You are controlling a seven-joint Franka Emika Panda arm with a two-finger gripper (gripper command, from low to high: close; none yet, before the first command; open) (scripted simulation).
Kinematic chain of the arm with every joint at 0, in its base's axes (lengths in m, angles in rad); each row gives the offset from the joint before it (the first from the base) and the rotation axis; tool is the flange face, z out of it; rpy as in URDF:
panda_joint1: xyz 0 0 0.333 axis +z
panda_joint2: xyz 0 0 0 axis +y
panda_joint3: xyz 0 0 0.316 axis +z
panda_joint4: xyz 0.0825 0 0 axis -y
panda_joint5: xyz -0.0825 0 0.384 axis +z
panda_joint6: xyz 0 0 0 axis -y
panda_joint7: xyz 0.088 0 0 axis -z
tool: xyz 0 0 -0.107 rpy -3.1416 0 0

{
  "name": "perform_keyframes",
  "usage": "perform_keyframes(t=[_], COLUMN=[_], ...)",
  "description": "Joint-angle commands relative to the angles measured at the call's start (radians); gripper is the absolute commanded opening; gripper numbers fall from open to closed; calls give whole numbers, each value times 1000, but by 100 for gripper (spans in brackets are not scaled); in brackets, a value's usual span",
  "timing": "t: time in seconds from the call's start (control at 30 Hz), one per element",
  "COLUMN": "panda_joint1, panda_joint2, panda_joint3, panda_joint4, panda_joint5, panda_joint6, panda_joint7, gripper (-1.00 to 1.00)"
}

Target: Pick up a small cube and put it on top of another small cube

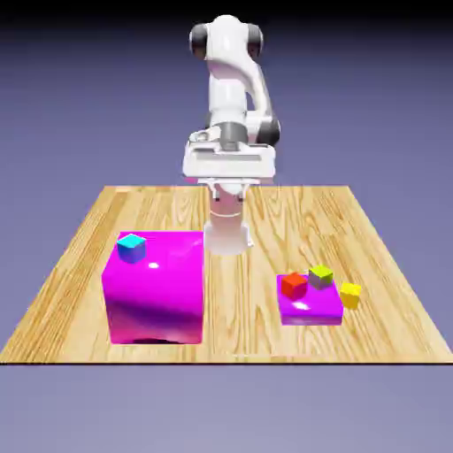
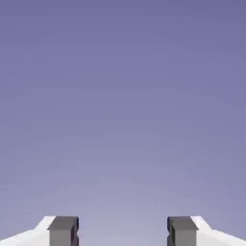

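Watching from my station, I see the gripper (image 1: pixel 228 195) raised above the far part of the wooden table (image 1: pixel 248 341), with its 2 fingers apart. The hand view shows me the same wide gap: 1 grey fingertip (image 2: pixel 64 231) at the bottom left, the other at the bottom right, and blue-violet backdrop (image 2: pixel 123 110) between them.

My small yellow cube (image 1: pixel 350 295) sits toward the exterior view's right, just beside the right edge of a low magenta slab (image 1: pixel 310 310). I cannot tell from this angle whether the cube and the slab touch. The gripper is well apart from that cube.

At the slab I count 2 more small cubes. The red-orange cube (image 1: pixel 294 285) appears to rest on it, toward the exterior view's left and the slab's far side. The olive-green cube (image 1: pixel 320 276) shows at the far edge, near the red-orange cube; I can't be sure whether it stands on the slab or just behind it.

Over on the exterior view's left I have a large magenta block (image 1: pixel 155 296), much taller than the slab, its near face darkly shaded across the middle. A small cyan cube (image 1: pixel 132 249) appears on its top, near the far left corner. The white arm (image 1: pixel 227 84) rises behind everything, its base (image 1: pixel 227 237) between the block and the slab as I look across.
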Motion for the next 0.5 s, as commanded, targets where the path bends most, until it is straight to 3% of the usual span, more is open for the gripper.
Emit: perform_keyframes(t=[0.0, 0.47], panda_joint1=[21, 322], panda_joint2=[36, 544], panda_joint3=[13, 189], panda_joint4=[18, 269], panda_joint5=[-10, -145], panda_joint6=[-22, -323], panda_joint7=[-5, -75], gripper=[0, 0])
